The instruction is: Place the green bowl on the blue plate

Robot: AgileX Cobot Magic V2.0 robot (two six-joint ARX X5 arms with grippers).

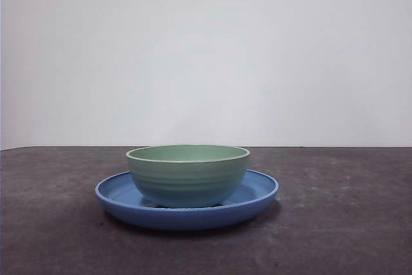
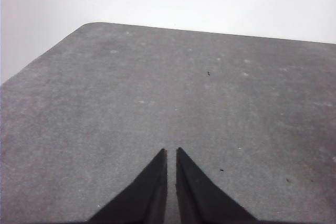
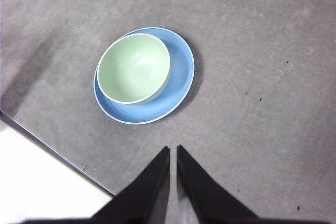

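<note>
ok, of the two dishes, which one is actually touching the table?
The blue plate, the wide shallow one, rests on the table. The green bowl, narrower and deeper, sits inside it, off-centre in the right wrist view. Both grippers are clear of them.

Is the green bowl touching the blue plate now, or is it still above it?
Touching. In the front view the green bowl rests with its base on the blue plate, no gap beneath it.

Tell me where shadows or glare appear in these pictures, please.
Front view: soft, even light, a faint shadow under the blue plate, no strong glare on the green bowl. Right wrist view: a dark shadow lies beside the plate's rim. Left wrist view: bare table, with a dark shadow at the right edge.
</note>
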